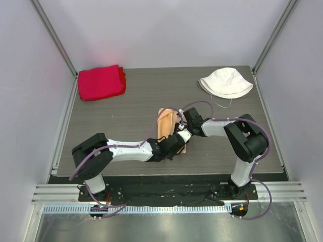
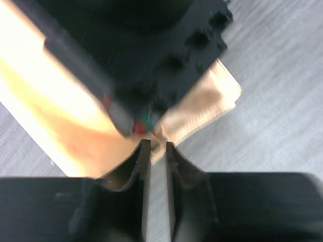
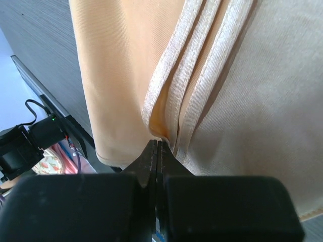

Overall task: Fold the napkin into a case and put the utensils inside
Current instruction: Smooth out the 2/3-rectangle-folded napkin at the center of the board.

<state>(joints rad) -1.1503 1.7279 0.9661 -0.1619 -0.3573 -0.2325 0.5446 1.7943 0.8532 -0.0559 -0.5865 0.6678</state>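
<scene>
Folded shiny peach-tan satin napkin (image 1: 165,126), long axis near-to-far; right gripper (image 3: 157,145) clenched on its hemmed edge, left gripper (image 2: 156,147) barely parted at near end.

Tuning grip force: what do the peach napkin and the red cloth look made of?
The napkin: thin satin-like weave, glossy; sheen and fine ribbed, stitched hems show. The red cloth: thicker matte fabric, maybe fleece or terry; folded stack looks plump, no shine.

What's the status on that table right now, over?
Right hand shut at hem of napkin; left hand slightly open at its edge. Napkin folded narrow, mid-table. No utensil in sight. Red cloth, white hat far back.
</scene>
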